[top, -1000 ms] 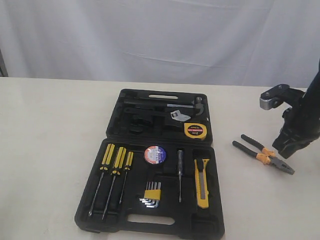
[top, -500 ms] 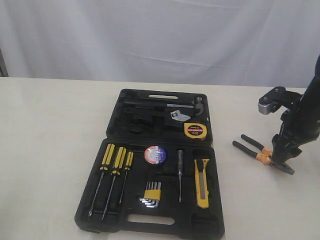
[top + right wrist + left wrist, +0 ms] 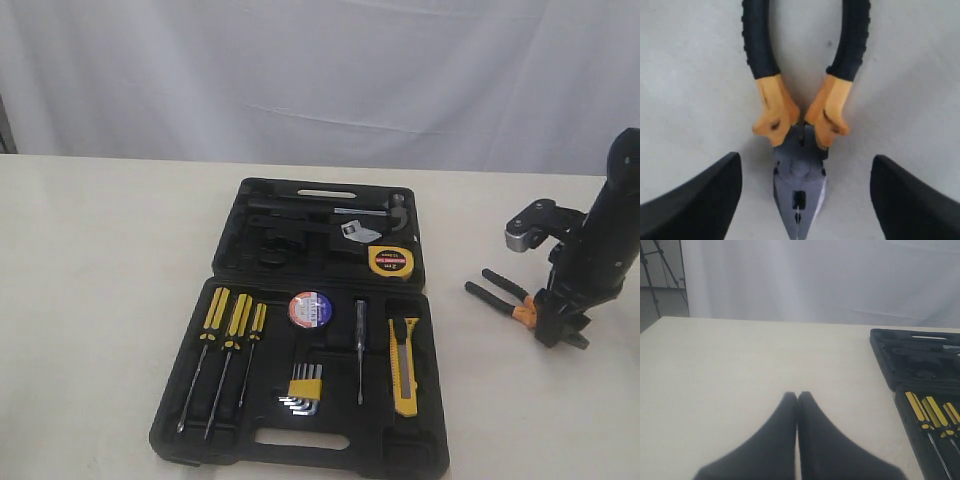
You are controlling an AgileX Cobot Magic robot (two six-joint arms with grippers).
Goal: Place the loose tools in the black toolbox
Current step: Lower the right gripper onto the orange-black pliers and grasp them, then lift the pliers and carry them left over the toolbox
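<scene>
Since the earlier frame, the right gripper (image 3: pixel 801 202) has been lowered from its place above and to the right of the pliers (image 3: pixel 799 142) until it sits down over their head, and its fingers have been spread wide. The pliers themselves have not been shifted.

To the left of the toolbox (image 3: pixel 380 455), the left gripper (image 3: pixel 797 399) is seen over the bare table (image 3: pixel 100 300) with its fingers pressed together and nothing between them.

Inside the toolbox's near half, three screwdrivers (image 3: pixel 235 330) are laid side by side at the left end. The tape roll (image 3: pixel 310 310) is seated near the middle by the hinge, and the hex keys (image 3: pixel 305 390) are set just in front of it. The utility knife (image 3: pixel 404 365) is laid lengthwise at the right end. In the toolbox's far half, the tape measure (image 3: pixel 391 261) is placed at the right corner nearest the hinge, with a hammer (image 3: pixel 395 207) held behind it.

To the right of the toolbox, well apart from it, the pliers are left flat on the table with their black and orange handles pointed back toward the toolbox. Their grey head is found between the two spread fingers (image 3: pixel 695 200), with a clear gap on each side, so nothing is gripped.
</scene>
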